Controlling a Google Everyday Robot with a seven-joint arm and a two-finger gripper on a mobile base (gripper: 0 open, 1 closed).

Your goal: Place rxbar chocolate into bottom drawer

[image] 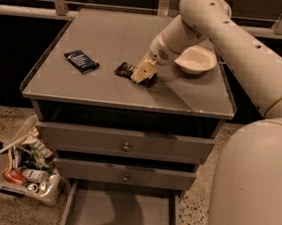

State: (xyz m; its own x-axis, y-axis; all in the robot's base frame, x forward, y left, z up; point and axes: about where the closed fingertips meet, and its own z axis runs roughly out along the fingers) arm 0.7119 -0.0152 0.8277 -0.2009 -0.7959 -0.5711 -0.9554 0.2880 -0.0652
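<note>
The rxbar chocolate (125, 69), a dark flat bar, lies on the grey cabinet top (113, 41) near the middle. My gripper (142, 73) is down on the bar's middle, covering that part of it; the bar's left end sticks out from under it. The bottom drawer (120, 217) is pulled out at the foot of the cabinet, a wide grey tray with low side walls and nothing visible inside.
A dark blue flat packet (81, 60) lies left of the bar. A white bowl (196, 59) stands right of the gripper. Two upper drawers with round knobs (126, 146) are closed. A bin of clutter (25, 165) sits on the floor at the left.
</note>
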